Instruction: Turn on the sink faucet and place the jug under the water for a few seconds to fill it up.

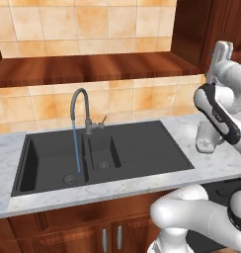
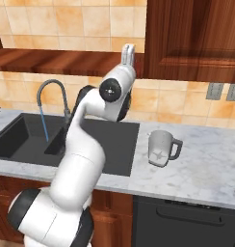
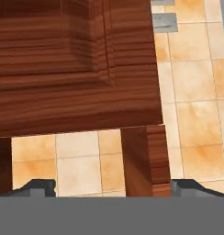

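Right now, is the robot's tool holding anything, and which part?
No, nothing is held. The tool is open and empty, facing the wooden cabinet. The jug sits alone on the counter.

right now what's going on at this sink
The sink faucet is already running: a thin blue stream of water falls into the large bowl of the dark sink. The jug stands untouched on the marble counter to the right of the sink, upright, handle pointing away from the basin. The arm's tool is open, holds nothing, and is raised toward the wooden wall cabinet. Filling the jug has not yet begun.
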